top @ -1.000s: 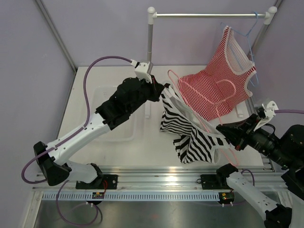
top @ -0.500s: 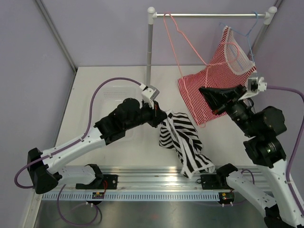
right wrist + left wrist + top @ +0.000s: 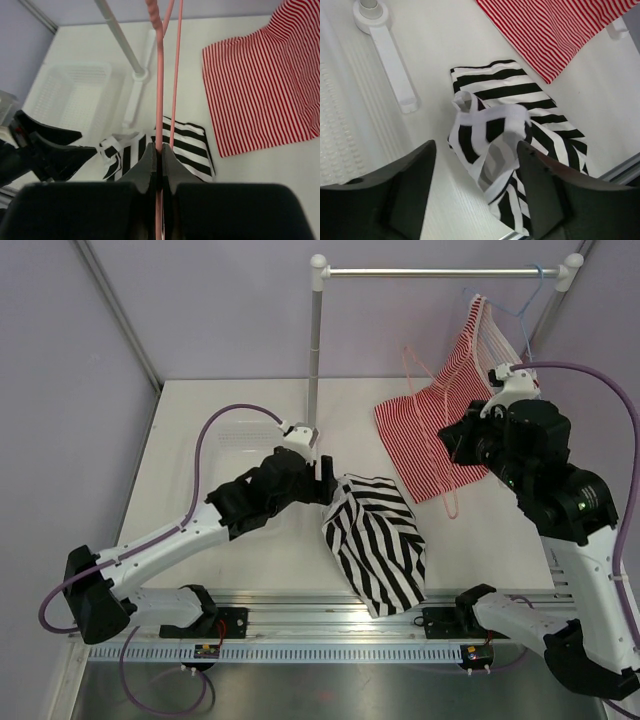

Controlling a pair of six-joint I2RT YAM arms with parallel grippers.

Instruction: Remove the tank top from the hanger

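Note:
The black and white striped tank top (image 3: 375, 545) lies crumpled on the table, free of the hanger. One white-trimmed strap (image 3: 487, 117) stands up between my left fingers without being gripped. My left gripper (image 3: 322, 478) is open at the top's left edge, its jaws wide apart (image 3: 476, 187). My right gripper (image 3: 447, 440) is up at the right, shut on the pale pink hanger (image 3: 160, 75). The bare hanger (image 3: 413, 362) hangs in the air in front of the red-striped cloth. The tank top (image 3: 187, 145) lies below it.
A white rack with a top rail (image 3: 440, 272) and a post (image 3: 315, 340) stands at the back. A red-and-white striped top (image 3: 440, 430) hangs from a light blue hanger (image 3: 525, 310). A white basket (image 3: 70, 95) sits left of the post.
My left gripper has opened and let go of the tank top, which has settled crumpled on the table. My right arm has brought the bare hanger away from the tank top.

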